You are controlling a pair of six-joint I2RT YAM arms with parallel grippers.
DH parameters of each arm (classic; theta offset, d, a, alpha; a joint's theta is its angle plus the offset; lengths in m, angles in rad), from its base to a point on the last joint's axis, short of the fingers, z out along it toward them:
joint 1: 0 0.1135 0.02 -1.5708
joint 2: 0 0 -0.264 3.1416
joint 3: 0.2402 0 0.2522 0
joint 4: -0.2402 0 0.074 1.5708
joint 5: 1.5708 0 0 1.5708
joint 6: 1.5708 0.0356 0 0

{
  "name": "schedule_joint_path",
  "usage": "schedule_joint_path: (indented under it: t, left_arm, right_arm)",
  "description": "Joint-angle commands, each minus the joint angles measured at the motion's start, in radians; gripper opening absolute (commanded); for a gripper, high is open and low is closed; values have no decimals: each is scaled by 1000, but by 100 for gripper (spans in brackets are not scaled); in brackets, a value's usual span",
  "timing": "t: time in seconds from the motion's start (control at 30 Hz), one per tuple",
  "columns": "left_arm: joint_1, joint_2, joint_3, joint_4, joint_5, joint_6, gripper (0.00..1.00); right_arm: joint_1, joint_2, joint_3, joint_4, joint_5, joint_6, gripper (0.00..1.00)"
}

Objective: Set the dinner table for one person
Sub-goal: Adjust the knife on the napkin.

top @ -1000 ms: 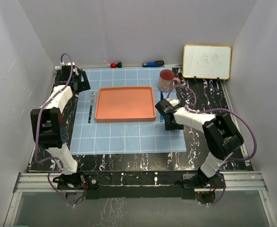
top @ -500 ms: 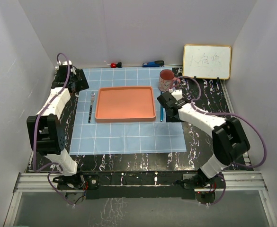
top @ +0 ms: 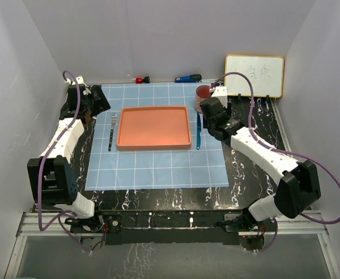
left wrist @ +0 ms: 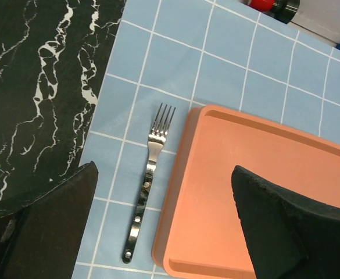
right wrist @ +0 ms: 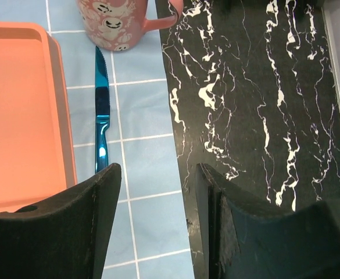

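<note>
The dinner table is flat and black with white squiggly lines, and it lies under everything. On it is one blue cloth with white squares. On the cloth are:

- one smooth orange tray
- one shiny fork
- one blue knife
- one round pink mug, maybe with little faces on it

The left claw is wide and empty. The right claw is partly open and holds nothing.

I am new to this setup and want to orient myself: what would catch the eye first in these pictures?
The orange tray stands out first, lying empty in the middle of the light-blue gridded cloth on the black marbled dinner table. A fork lies on the cloth to the left of the tray and a blue knife to its right. A pink mug stands just beyond the knife's tip.
</note>
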Motion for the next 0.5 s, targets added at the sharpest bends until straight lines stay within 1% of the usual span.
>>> schedule_joint_path:
  t: [0.0, 0.13, 0.37, 0.47]
  left_arm:
    - [-2, -43, -21, 60, 61, -47, 99]
    - [-9, -27, -38, 65, 76, -71, 99]
    - [-28, -21, -78, 78, 77, -81, 99]
    - [-32, -20, -89, 73, 68, -77, 99]
  right_arm:
    - [-8, 54, 43, 101, 52, -54, 52]
    - [-16, 93, 66, 101, 30, -37, 51]
    - [-20, 147, 2, 144, -187, 62, 44]
    - [-19, 182, -32, 168, -237, 77, 43]
